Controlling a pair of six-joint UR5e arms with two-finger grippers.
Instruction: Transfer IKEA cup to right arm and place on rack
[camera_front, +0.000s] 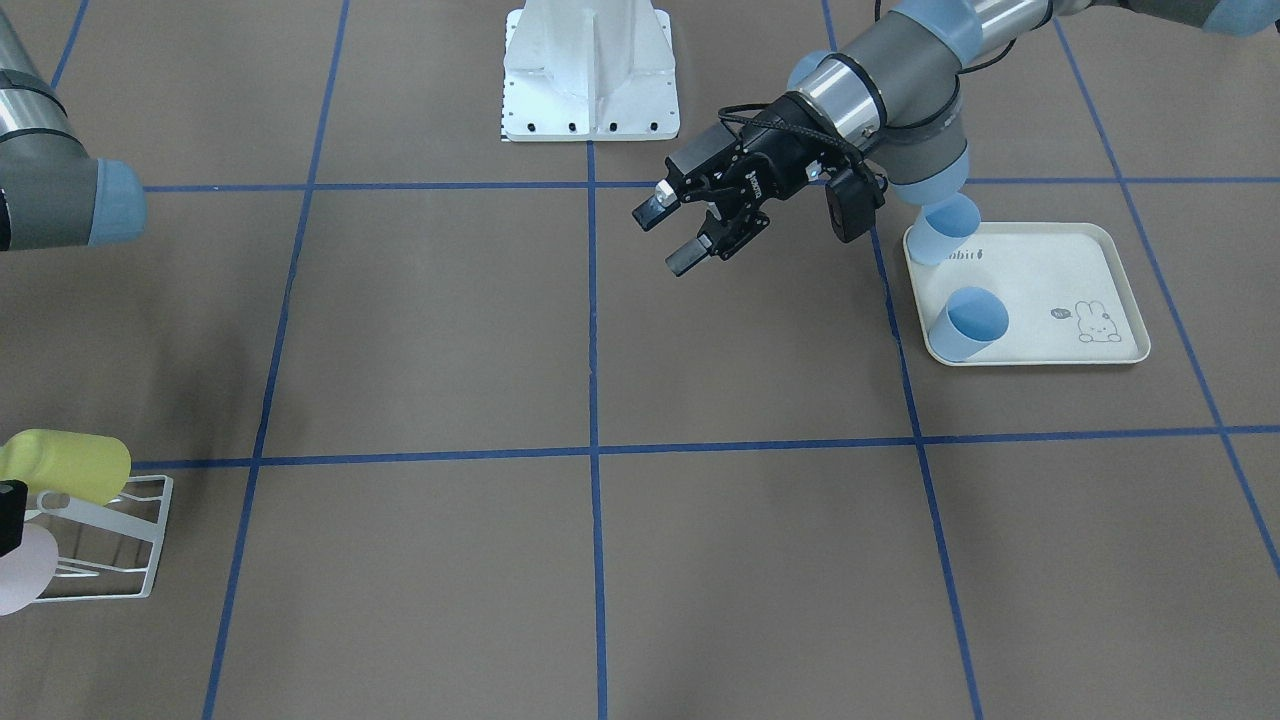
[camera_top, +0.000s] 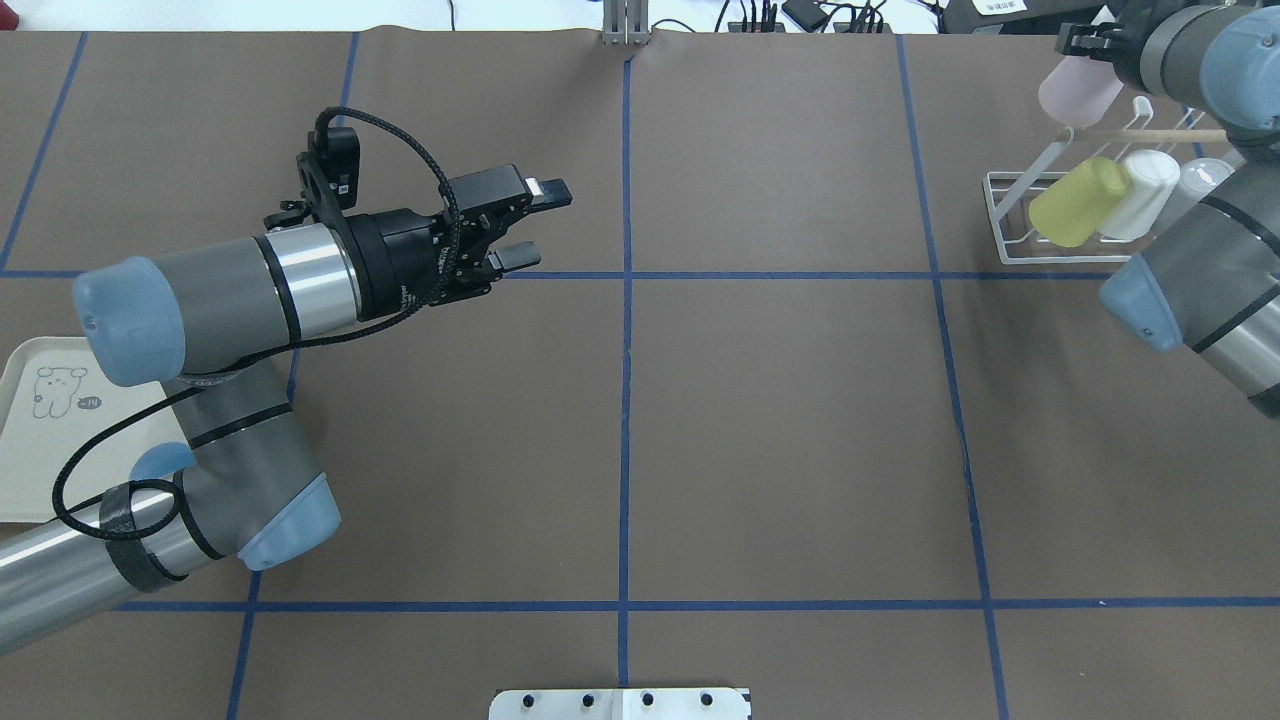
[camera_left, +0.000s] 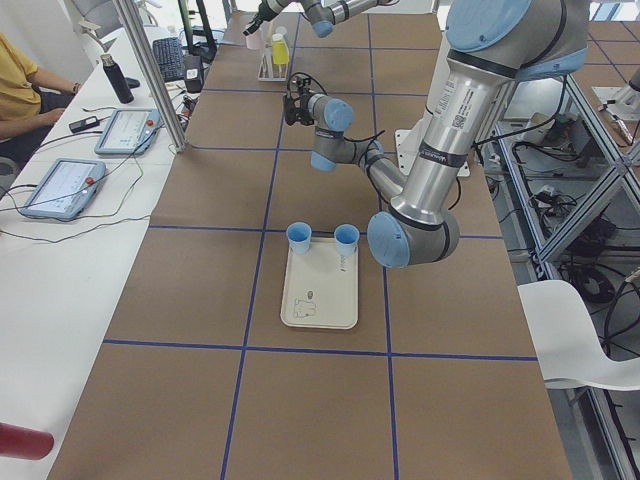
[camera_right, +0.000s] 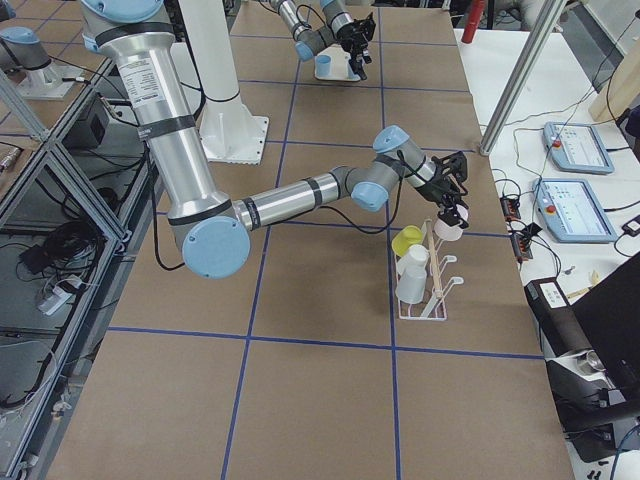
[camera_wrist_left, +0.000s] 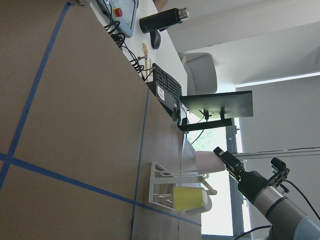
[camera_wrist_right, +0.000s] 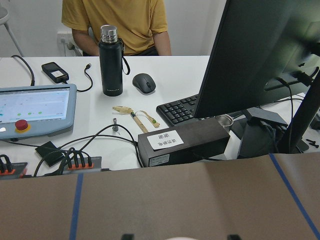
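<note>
My right gripper (camera_top: 1085, 48) is shut on a pale pink IKEA cup (camera_top: 1073, 92), held just over the far end of the white wire rack (camera_top: 1006, 220). On the rack lie a yellow cup (camera_top: 1078, 202), a white cup (camera_top: 1138, 192) and a clear one (camera_top: 1196, 178). The left wrist view shows the pink cup (camera_wrist_left: 208, 162) at the rack's wooden rod. My left gripper (camera_front: 672, 236) hangs open and empty above the table's middle, far from the rack.
A cream rabbit-printed tray (camera_front: 1060, 275) holds two blue cups (camera_front: 974, 322) (camera_front: 946, 230) beside the left arm. The robot's white base (camera_front: 590, 75) sits at the table's edge. A person, tablets, a bottle and a monitor are on the side desk.
</note>
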